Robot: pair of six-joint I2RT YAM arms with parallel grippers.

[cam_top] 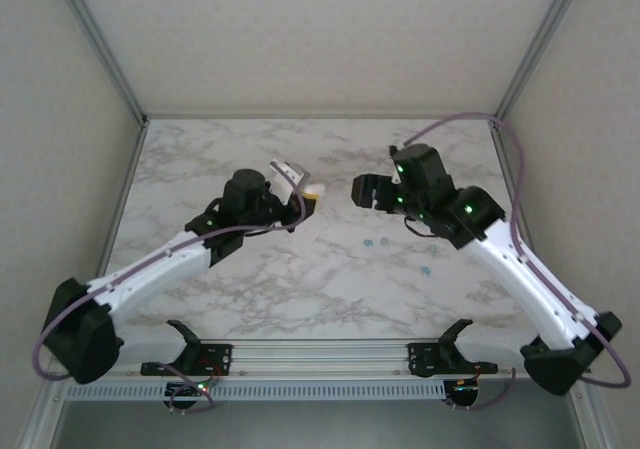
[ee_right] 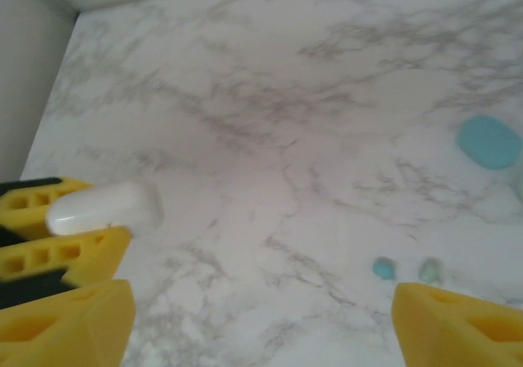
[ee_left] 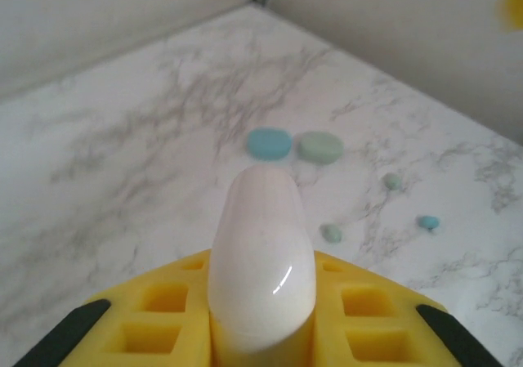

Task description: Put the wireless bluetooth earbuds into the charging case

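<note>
Grey-veined white marble-patterned worktop (cam_top: 300,279) lay beneath both arms. The left end effector (ee_right: 49,230) had its yellow fingers (ee_right: 61,257) pressed together on a smooth white rounded plastic capsule (ee_left: 261,261). The capsule stuck out past them and pointed toward the small pebble-like plastic charging case (ee_left: 269,144). That case lay flat on the worktop, turquoise-blue, a small gap away from a separate, paler mint-green piece. The right end effector (cam_top: 360,191) hung with its fingers spread wide over bare worktop, apart from the case. Four tiny teal and mint plastic earbuds (ee_left: 428,221) lay loose near the case, outside it. Plain pale walls (cam_top: 300,29) met in a corner beyond the case.
</note>
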